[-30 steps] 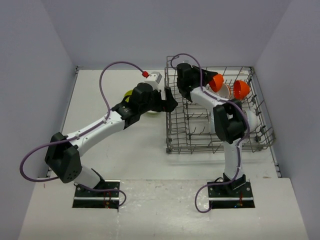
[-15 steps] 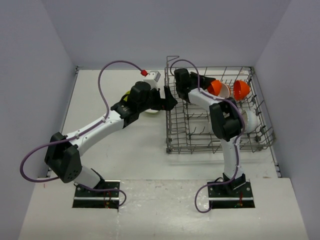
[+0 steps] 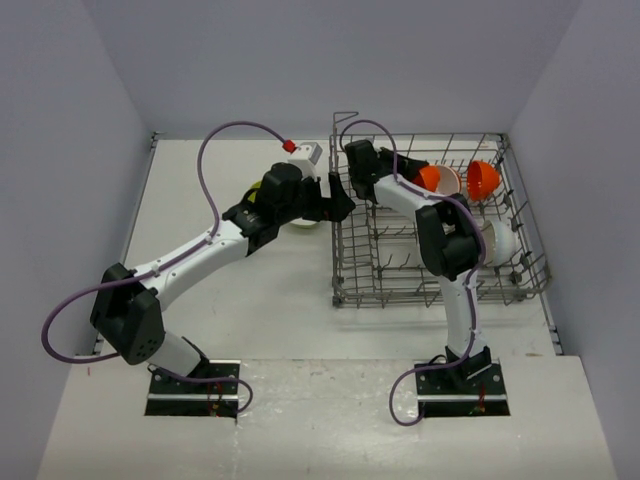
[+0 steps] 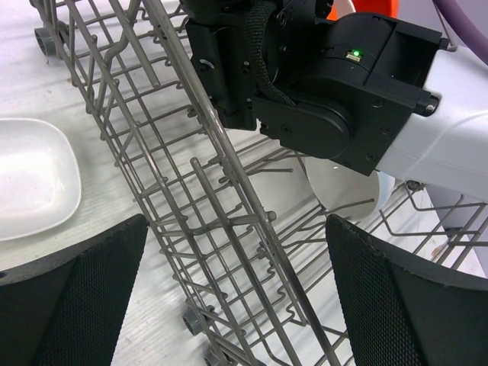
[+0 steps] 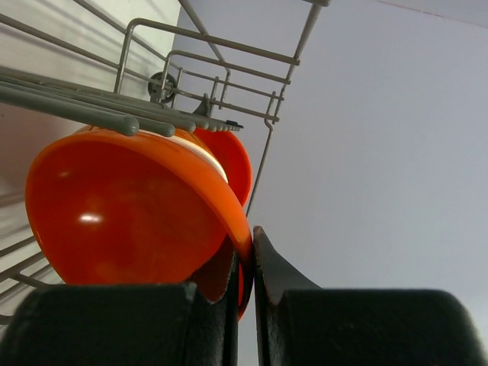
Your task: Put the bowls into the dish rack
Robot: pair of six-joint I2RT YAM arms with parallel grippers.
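The grey wire dish rack (image 3: 437,297) stands on the right of the table. My right gripper (image 3: 416,175) reaches into its far end, shut on the rim of the orange bowl. The right wrist view shows the pinch (image 5: 252,255) on that bowl (image 5: 130,213), with a second orange bowl (image 5: 231,155) just behind it, also visible from above (image 3: 484,178). A white round bowl (image 3: 501,240) rests in the rack. My left gripper (image 3: 342,199) hangs open and empty at the rack's left wall (image 4: 229,191). A white squarish bowl (image 4: 30,179) lies below it. A yellow-green bowl (image 3: 256,189) peeks from behind the left arm.
A small grey box with a red cap (image 3: 304,153) sits on top of the left wrist. Grey walls close in the table at the back and both sides. The two arms' wrists are close together at the rack's far left corner.
My right gripper has drawn the orange bowl lower into the rack. The left arm has barely moved and stays open.
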